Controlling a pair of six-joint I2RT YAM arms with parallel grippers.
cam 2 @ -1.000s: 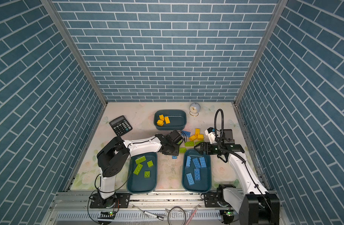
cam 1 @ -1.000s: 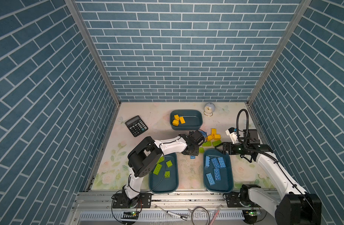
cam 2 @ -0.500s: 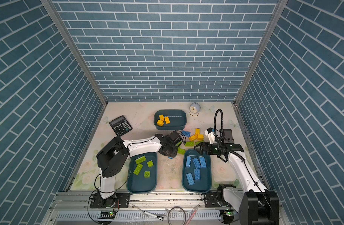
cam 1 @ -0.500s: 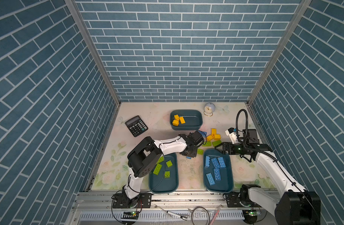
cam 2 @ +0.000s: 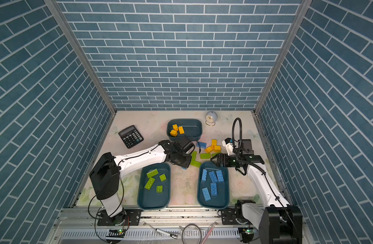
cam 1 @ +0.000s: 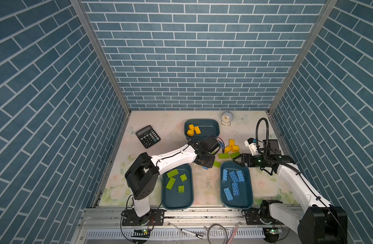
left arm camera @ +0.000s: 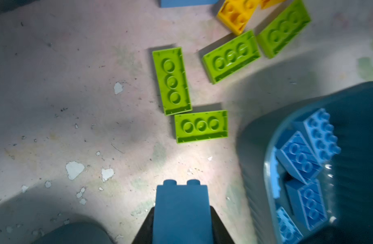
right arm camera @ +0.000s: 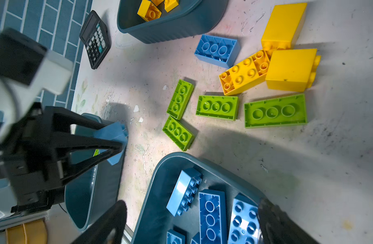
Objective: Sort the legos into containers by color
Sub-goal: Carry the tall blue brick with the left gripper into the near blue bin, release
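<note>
The left gripper [cam 1: 206,166] is pinching a small light blue brick [left arm camera: 181,208] between jaws drawn almost together, the brick's studs pointing away from the wrist. In the right wrist view the same brick is sitting between the black fingers [right arm camera: 92,142]. Whether it is clear of the table [left arm camera: 54,84] I cannot tell. Just ahead of this gripper, four loose green bricks [left arm camera: 201,126] are lying hollow side up, the nearest two close together at a corner. Beyond them a cluster of yellow bricks [right arm camera: 243,72] and one loose blue brick [right arm camera: 216,50] are lying on the table. On the side of this gripper toward the other arm, the blue tub [cam 1: 244,199] is sitting near, holding five blue bricks. On the opposite side, partly under the left forearm, the green tub [cam 1: 177,200] is holding four green ones. Past the left wrist, away from the arm bases, the yellow tub [cam 1: 211,130] is holding three yellow ones. The right gripper [cam 1: 235,161] is hovering with its jaws spread wide and nothing between them. It is hanging over the far end of the blue tub, so the sorted blue bricks are lying right beneath it. The closest loose green brick is lying just beside its fingertips, and the left gripper is working near, across the tub's corner.
</note>
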